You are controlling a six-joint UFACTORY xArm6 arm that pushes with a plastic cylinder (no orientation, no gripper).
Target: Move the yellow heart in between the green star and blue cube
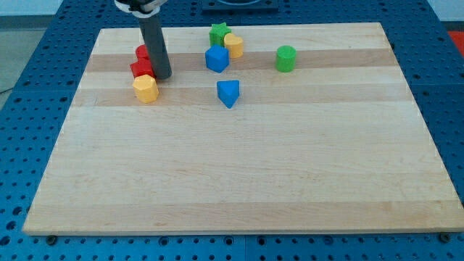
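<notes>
The arm's rod is down at the view's upper left, its tip (161,75) on the wooden board (239,181), just right of two red blocks (142,64) and just above a yellow block (146,88) — that one looks hexagonal, not the heart. No jaws to report on this rig: the arm ends in a bare rod, so nothing is gripped, only pushed.

Over at the top centre sits the cluster that matters. The green star (218,33) is at the back, the blue cube (217,59) just below it, and the yellow heart (233,46) is tucked against both on their right side, touching or nearly so. It looks wedged beside the gap more than squarely in it — the star and cube are too close together for it to sit fully between them.

So the job reads as nearly done, or arguably done; what may be left is a nudge leftward. The tip is well apart from that cluster.

A blue triangular block (228,93) lies below the cube, and a green cylinder (286,58) stands off to the right, both uninvolved.
</notes>
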